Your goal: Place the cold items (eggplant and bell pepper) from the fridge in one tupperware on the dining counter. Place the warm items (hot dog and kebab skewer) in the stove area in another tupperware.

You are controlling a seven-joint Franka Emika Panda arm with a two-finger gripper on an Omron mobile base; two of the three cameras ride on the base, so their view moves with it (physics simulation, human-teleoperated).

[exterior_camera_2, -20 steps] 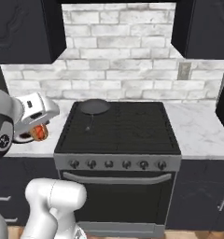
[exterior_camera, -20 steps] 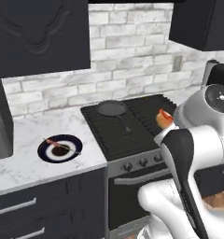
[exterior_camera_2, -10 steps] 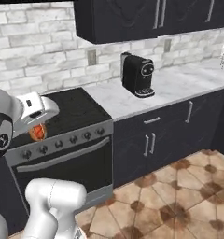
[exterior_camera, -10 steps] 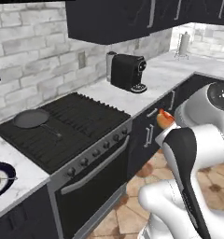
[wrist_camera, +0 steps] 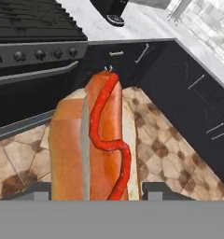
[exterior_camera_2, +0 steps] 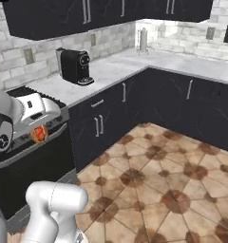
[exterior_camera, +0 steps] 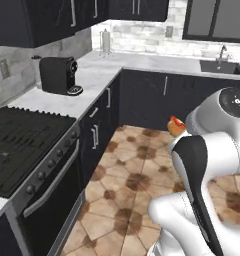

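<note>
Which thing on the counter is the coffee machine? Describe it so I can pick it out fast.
Start at the black stove, then follow the pale marble counter to its right, toward the corner. The coffee machine is the boxy black appliance standing just past the stove. The paper towel holder further along is slim and pale instead.

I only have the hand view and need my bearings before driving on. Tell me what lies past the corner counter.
Observer: A sink is set in the far counter, under a dark window.
Operator: Give me the hot dog's height.
Observer: The gripper holds the hot dog well off the floor, close by the arm's upper joint.
Operator: Name that black thing whose foot I see beyond the stove.
Observer: It is a coffee machine, upright on the counter right beside the stove.
</note>
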